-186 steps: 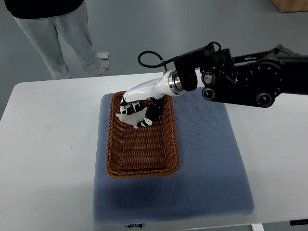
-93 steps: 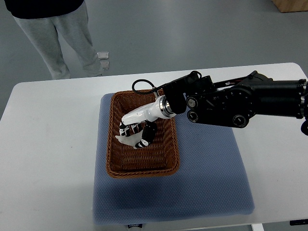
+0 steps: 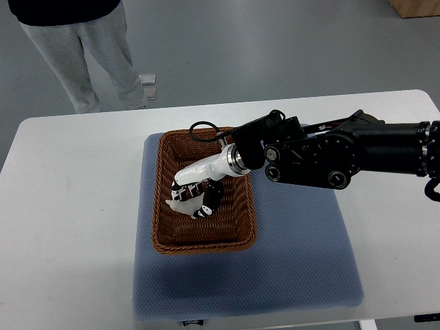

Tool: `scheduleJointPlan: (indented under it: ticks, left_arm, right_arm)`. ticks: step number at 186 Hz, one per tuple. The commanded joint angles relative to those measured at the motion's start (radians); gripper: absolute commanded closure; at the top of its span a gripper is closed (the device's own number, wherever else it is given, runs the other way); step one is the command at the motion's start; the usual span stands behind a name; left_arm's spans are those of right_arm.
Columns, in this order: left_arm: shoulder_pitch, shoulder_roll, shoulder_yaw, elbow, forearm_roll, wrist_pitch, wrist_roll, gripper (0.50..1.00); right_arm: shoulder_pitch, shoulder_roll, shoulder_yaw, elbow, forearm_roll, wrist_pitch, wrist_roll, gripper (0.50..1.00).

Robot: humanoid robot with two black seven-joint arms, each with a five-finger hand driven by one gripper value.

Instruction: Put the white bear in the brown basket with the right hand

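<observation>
Your right hand's fingers (image 3: 208,200) are curled around the white bear (image 3: 180,205), clamped on it low inside the brown basket (image 3: 160,199), about mid-length and toward its left wall. You can see only a small pale patch of the bear, poking out to the left beneath the hand; its shape and face are too hidden to make out. The right hand (image 3: 196,192) is white with black finger segments, and its black arm (image 3: 344,157) reaches in from the right edge. The basket is a woven rectangle lying on a blue mat (image 3: 295,254), which covers the middle of the white surface (image 3: 69,227). A small dark label (image 3: 192,321) sits at the mat's near edge, too small to read. A person in grey trousers (image 3: 82,48) stands on the floor beyond the surface, top left
</observation>
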Motion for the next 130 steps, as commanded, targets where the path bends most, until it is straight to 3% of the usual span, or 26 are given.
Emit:
scheduleJointPlan:
  ticks: [1,25,68,108,130]
  left_arm:
    - [0.000,0.000,0.000,0.000,0.000,0.001,0.000,0.500]
    - [0.000,0.000,0.000,0.000,0.000,-0.001,0.000,0.500]
    - [0.000,0.000,0.000,0.000,0.000,-0.001,0.000,0.500]
    - [0.000,0.000,0.000,0.000,0.000,-0.001,0.001,0.500]
    - [0.000,0.000,0.000,0.000,0.000,-0.001,0.001,0.500]
  right_arm:
    - [-0.007,0.001,0.000,-0.011,-0.002,0.000,0.000,0.863]
    - [-0.009,0.001,0.000,-0.013,0.000,-0.002,0.002,0.744]
    - [-0.012,0.003,0.002,-0.017,0.000,-0.002,0.002,0.709]
    - [-0.016,0.003,0.002,-0.017,0.002,-0.003,0.005,0.599]
    - [-0.010,-0.001,0.005,-0.016,0.011,0.001,0.011,0.587]
